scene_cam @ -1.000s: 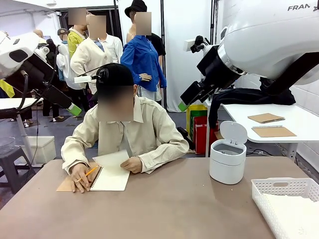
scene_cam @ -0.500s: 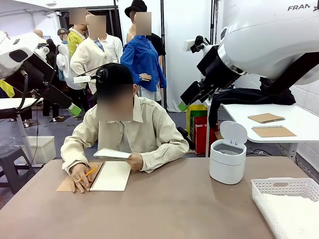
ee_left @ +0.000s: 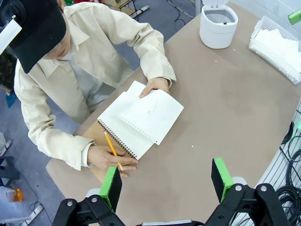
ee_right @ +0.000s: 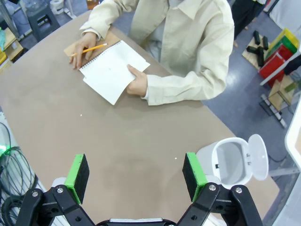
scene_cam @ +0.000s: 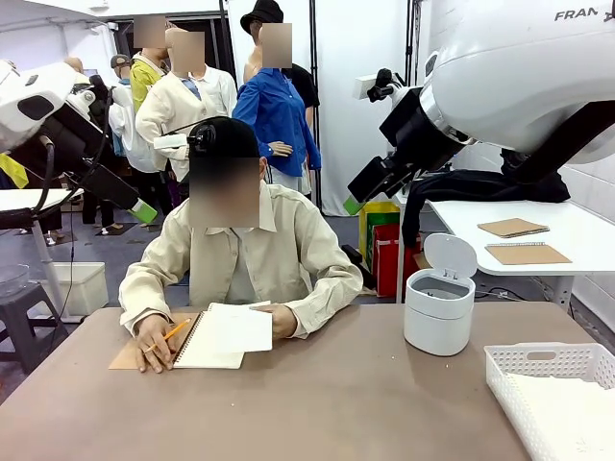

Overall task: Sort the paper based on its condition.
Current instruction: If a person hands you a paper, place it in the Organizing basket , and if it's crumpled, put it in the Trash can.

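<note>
A person (scene_cam: pixel 240 250) sits at the far side of the brown table (scene_cam: pixel 336 403). An open spiral notebook (ee_left: pixel 123 123) lies in front of the person, at the far left part of the table. One loose sheet of paper (scene_cam: pixel 242 328) is held up over the notebook and is shifted a little to the right. The person's hand (scene_cam: pixel 283 320) holds the right edge of the sheet. The other hand (scene_cam: pixel 154 346) rests at the left of the notebook and holds a yellow pencil (scene_cam: pixel 171 334). A white bin (scene_cam: pixel 439 309) with its lid up stands at the far right. A white lattice tray (scene_cam: pixel 538 360) at the near right contains more white sheets (scene_cam: pixel 567 408). The left gripper (ee_left: pixel 165 181) and the right gripper (ee_right: pixel 136 176) are above the table, each spread wide and holding nothing.
</note>
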Robot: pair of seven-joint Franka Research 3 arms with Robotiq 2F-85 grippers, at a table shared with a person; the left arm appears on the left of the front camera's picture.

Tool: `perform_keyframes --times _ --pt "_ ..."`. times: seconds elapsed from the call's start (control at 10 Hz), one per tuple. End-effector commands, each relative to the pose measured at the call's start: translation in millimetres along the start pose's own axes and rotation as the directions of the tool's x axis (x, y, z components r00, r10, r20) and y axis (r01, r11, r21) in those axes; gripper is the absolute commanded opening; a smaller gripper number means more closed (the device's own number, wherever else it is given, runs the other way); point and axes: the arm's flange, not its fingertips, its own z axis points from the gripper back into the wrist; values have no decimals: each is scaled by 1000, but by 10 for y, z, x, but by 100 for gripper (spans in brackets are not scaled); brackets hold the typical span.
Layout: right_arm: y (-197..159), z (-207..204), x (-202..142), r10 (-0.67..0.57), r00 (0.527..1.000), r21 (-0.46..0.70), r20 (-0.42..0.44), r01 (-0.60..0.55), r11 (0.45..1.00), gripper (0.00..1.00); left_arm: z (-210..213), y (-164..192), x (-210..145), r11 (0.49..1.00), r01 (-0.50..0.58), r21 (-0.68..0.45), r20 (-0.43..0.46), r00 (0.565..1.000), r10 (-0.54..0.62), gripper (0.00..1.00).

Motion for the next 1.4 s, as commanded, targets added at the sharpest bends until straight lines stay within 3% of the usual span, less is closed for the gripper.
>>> perform_keyframes --times 0.0,1.3 --pt "-1 -2 -3 -2 1000 1 -5 2 1000 100 -5 2 -4 1000 -4 -1 -1 1000 4 100" --pt "-1 -2 -3 -2 1000 1 -5 2 1000 100 -5 2 -4 1000 -4 -1 -1 1000 4 100"
